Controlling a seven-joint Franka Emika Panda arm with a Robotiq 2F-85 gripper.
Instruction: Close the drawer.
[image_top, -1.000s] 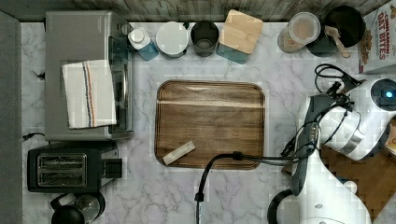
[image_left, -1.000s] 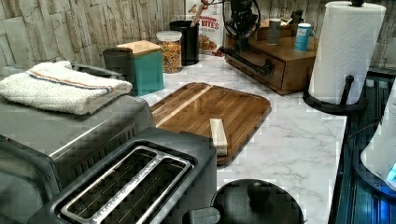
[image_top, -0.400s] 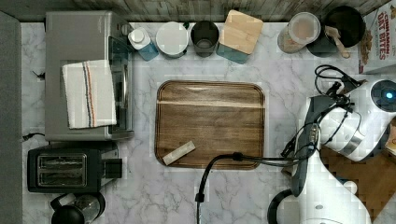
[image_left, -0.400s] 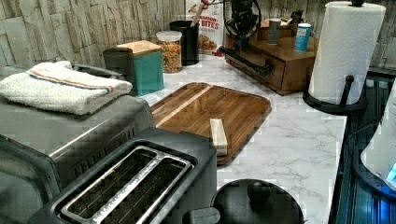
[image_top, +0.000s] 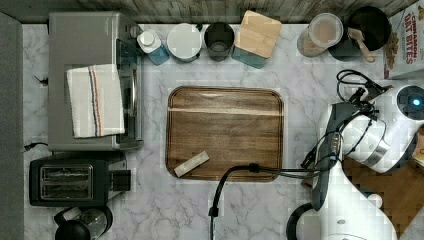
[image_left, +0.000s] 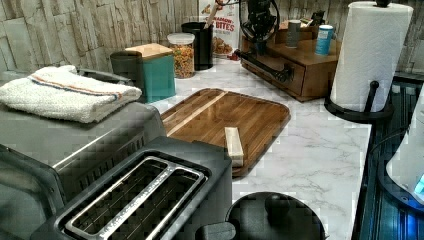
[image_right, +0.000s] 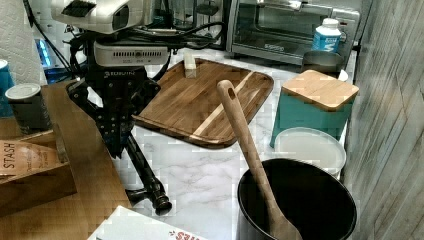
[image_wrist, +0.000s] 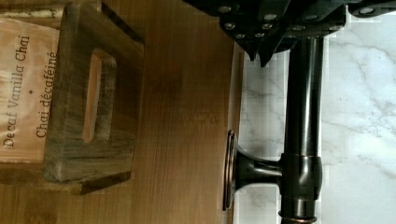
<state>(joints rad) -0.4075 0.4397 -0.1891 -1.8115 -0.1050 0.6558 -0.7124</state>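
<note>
The drawer (image_left: 296, 80) is the front face of a low wooden cabinet (image_right: 85, 165) at the left view's far right. It carries a long dark metal bar handle (image_left: 265, 64) and looks flush with the cabinet's edge. In the wrist view the cabinet top (image_wrist: 187, 116) ends in a straight edge, with the handle (image_wrist: 303, 116) standing off it on a round post. My black gripper (image_right: 117, 137) points down over the handle (image_right: 145, 175). Its fingertips (image_wrist: 254, 52) sit close together, between the bar and the drawer front, holding nothing.
A dark wooden board (image_top: 225, 132) with a small pale block (image_top: 191, 164) lies mid-counter. On the cabinet stand a tea box in a wooden holder (image_wrist: 70, 88) and small containers. A paper towel roll (image_left: 372, 50), a black pot with a wooden spoon (image_right: 295, 200) and a teal canister (image_right: 312, 105) are nearby.
</note>
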